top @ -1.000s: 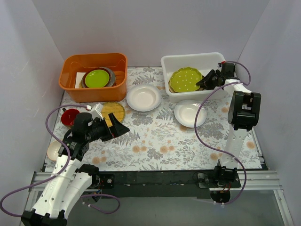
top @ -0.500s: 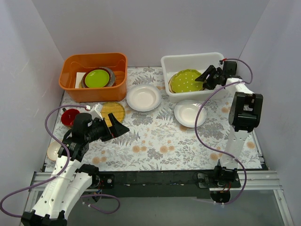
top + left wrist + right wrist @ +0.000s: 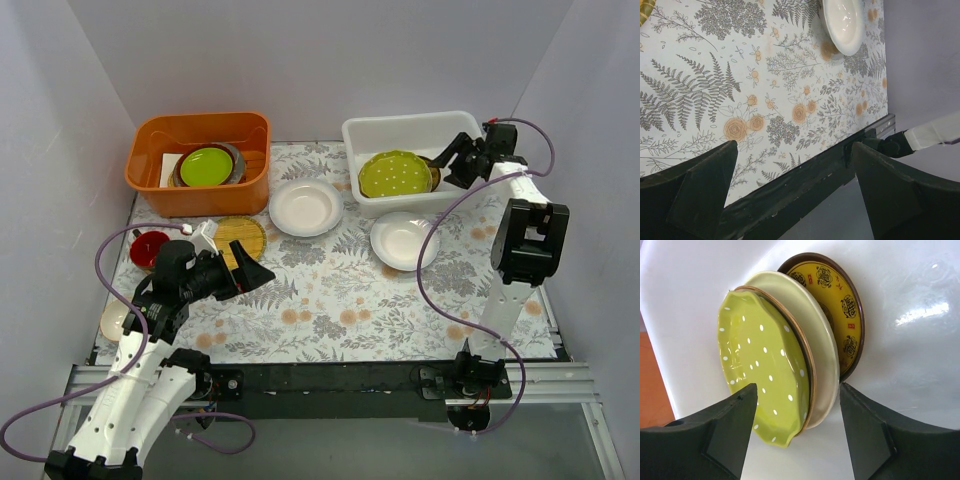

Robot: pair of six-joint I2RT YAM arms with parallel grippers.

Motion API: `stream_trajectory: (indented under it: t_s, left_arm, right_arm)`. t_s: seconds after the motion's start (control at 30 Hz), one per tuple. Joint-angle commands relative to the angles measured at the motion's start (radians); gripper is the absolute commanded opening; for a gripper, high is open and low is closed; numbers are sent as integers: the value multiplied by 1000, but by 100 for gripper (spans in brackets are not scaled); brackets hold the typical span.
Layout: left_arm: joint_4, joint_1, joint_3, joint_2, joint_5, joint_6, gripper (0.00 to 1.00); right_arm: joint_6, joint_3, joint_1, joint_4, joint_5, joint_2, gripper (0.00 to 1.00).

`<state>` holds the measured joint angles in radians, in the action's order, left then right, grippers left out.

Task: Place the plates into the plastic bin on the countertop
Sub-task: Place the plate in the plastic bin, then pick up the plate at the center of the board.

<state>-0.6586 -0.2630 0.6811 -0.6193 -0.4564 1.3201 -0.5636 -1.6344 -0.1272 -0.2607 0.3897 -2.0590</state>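
1. The large translucent white rectangular plastic bin (image 3: 405, 119) is sitting at the far right of the white countertop printed with grey ferns and orange flowers (image 3: 330, 290).
2. At least three round plates are lying stacked inside it: a lime green plate with white dots (image 3: 760, 370) in front, a pale plate (image 3: 812, 335) behind it and a mustard yellow plate with a dark rim (image 3: 842, 305) at the back. A thin tan edge is showing between the first two; I cannot tell whether it is a separate plate.
3. Four plates are resting on the countertop: two white plates (image 3: 306, 206) (image 3: 402, 241), a woven straw-yellow plate (image 3: 243, 233) partly hidden by the left arm, and a cream plate (image 3: 112, 320) at the left edge.
4. The right gripper (image 3: 448, 166) is hanging over the bin's right end, reaching in from its right rim. Its fingers are spread apart and gripping nothing.
5. The left gripper (image 3: 794, 150) is hovering well above the near left of the countertop, pointing right. Its fingers are spread wide and empty.
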Motion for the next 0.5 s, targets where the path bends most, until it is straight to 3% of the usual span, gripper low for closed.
stream_trajectory:
  t_s: [0.0,0.27,0.47]
  left_arm:
    - [-3,4,-2,10,-10,-7,98]
    - [-6,5,8,23,5,7,98]
    - [2,5,-2,49,44,66,98]
  right_arm:
    - [25,-12,-5,11,-43,129,75]
    - [31,-16,-2,14,-34,307,75]
    - [33,97,33,40,29,480,74]
